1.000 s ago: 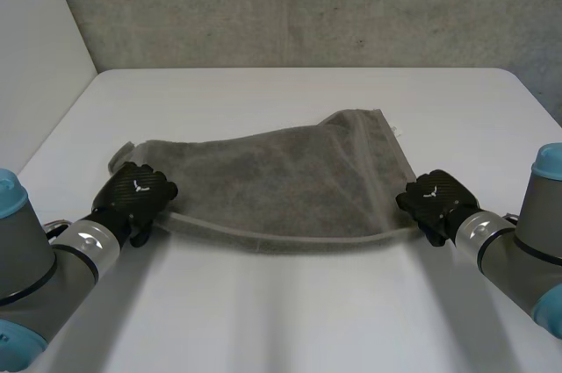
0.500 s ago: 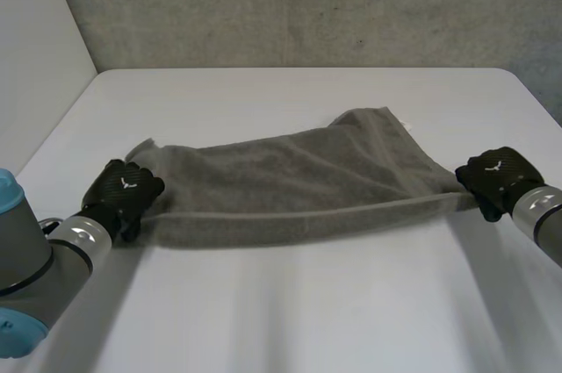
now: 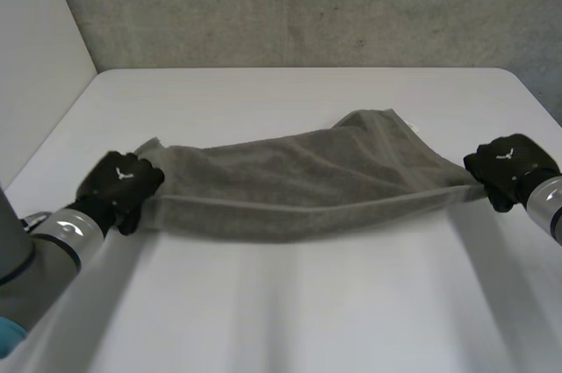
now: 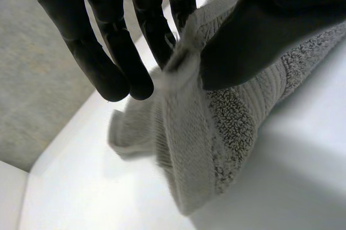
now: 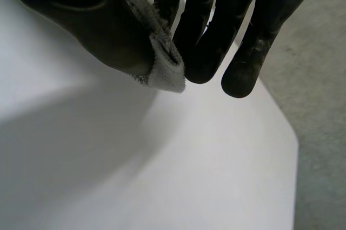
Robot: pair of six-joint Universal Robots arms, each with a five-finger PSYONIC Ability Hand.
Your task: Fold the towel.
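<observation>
Towel spans the white table side to side, long axis running hand to hand; left hand and right hand each pinch an end corner between thumb and fingers.

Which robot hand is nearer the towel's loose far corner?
Right. The right robot hand pinches the near edge of the towel at the end just in front of that far corner; the left robot hand pinches the opposite end, across the whole cloth from it.

Towel across table between left robot hand and right robot hand.
</observation>
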